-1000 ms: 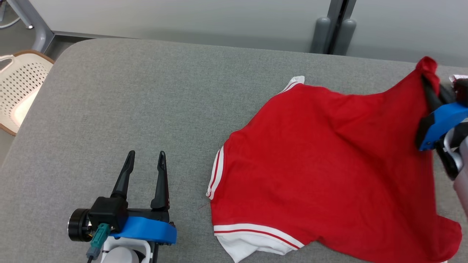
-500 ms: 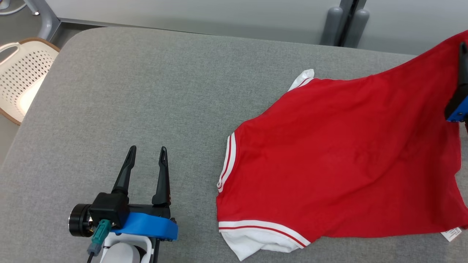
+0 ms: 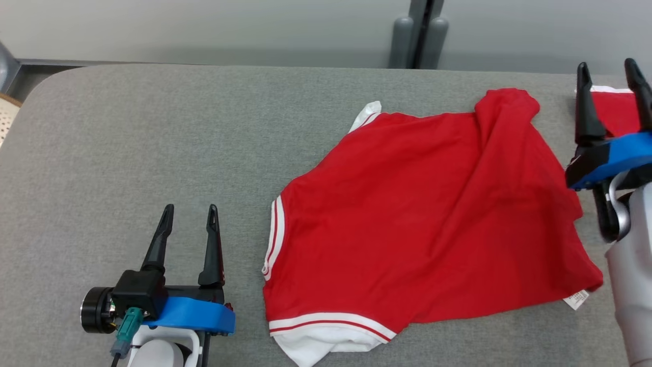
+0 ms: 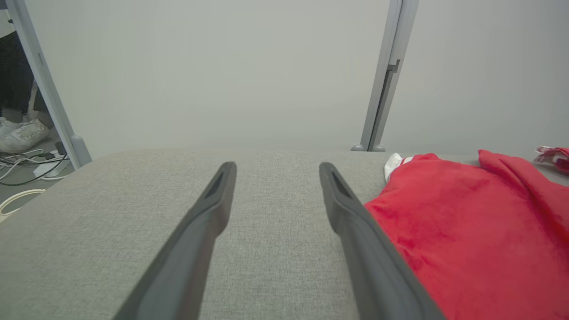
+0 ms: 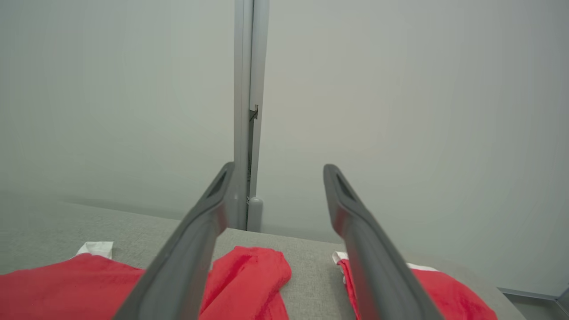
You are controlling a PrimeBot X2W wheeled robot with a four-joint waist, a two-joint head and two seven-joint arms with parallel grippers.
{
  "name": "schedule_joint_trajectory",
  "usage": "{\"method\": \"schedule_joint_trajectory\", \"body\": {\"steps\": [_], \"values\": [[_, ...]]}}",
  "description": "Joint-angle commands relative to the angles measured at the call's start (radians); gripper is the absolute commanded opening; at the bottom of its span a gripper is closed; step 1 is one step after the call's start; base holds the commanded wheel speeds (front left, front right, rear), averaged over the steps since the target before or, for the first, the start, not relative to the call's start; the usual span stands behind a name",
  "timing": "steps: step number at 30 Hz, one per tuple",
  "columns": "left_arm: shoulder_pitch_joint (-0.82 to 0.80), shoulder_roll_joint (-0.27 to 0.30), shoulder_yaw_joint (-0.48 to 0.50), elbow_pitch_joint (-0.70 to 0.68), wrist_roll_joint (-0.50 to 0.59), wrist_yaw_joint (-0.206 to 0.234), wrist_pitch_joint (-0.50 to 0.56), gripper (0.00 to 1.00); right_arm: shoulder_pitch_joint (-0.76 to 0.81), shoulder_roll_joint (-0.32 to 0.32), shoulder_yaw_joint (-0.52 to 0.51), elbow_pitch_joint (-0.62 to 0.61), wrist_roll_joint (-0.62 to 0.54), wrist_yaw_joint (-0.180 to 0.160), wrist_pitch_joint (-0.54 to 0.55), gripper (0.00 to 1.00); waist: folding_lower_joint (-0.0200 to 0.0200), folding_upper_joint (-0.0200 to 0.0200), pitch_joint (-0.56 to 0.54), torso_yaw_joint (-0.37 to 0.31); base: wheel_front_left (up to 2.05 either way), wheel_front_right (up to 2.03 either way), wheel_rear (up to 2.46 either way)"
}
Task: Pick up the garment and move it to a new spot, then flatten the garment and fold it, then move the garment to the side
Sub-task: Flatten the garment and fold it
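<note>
Leftmost, at the lower corner of the head view, the left gripper [image 3: 190, 207] sits low over the grey fabric table [image 3: 153, 127], its two dark fingers pointing away from the robot with the jaws spread wide and nothing between them. In the left wrist view the same fingers [image 4: 213, 200] frame bare grey cloth, and on the floor beyond the table's left end lie a pair of white shoes [image 4: 20, 133] and some cables [image 4: 31, 166]. Just to the right of this gripper, apart from it, the red garment [image 3: 407, 219] lies on the table, spread across the middle and right of the surface but rumpled, not flat. Its near left corner shows a white band with a red stripe [image 3: 326, 336], a striped white edge [image 3: 272, 234] runs up its left side, and a small white corner [image 3: 368, 111] pokes out at the far side. Further right the cloth rises into a thick fold [image 3: 504, 109] near the far edge, and a white label [image 3: 576, 299] sticks out at the near right corner. Behind the table two grey posts [image 3: 417, 35] stand against a pale wall panel. At the right edge the right gripper [image 3: 606, 64] is raised beside the garment, clear of it, with its jaws wide apart and holding nothing; the right wrist view shows its fingers [image 5: 209, 209] above the fold. Past it lies a second red cloth [image 3: 614, 109] with a white edge; whether it belongs to the garment I cannot tell.
</note>
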Motion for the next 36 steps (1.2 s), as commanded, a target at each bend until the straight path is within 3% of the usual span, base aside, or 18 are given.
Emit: {"method": "schedule_joint_trajectory", "body": {"steps": [1,10,19,29,36], "values": [[0.003,0.001,0.009,-0.002,0.007,-0.002,-0.002,1.0,0.045,0.015,0.01,-0.049,0.015,0.0,-0.003,1.0,-0.0001,0.0,-0.013,-0.03,0.0,0.0,0.0],[0.028,0.001,0.047,-0.005,0.028,-0.013,-0.002,1.0,0.28,0.086,0.073,-0.314,0.093,0.0,-0.004,1.0,-0.0001,0.0,-0.044,-0.104,0.0,0.0,0.0],[0.047,0.001,0.063,-0.004,0.039,-0.021,-0.002,1.0,0.52,0.152,0.062,-0.475,0.096,0.0,-0.003,1.0,-0.0001,0.0,-0.058,-0.141,0.0,0.0,0.0],[0.052,0.001,0.066,0.006,0.042,-0.026,-0.002,1.0,0.716,0.201,0.077,-0.564,0.099,0.0,-0.003,1.0,-0.0001,0.0,-0.071,-0.149,0.0,0.0,0.0],[0.058,0.001,0.052,0.013,0.047,-0.027,-0.002,1.0,0.757,0.208,0.093,-0.551,0.116,0.0,-0.004,1.0,-0.0001,0.0,-0.078,-0.15,0.0,0.0,0.0]]}}
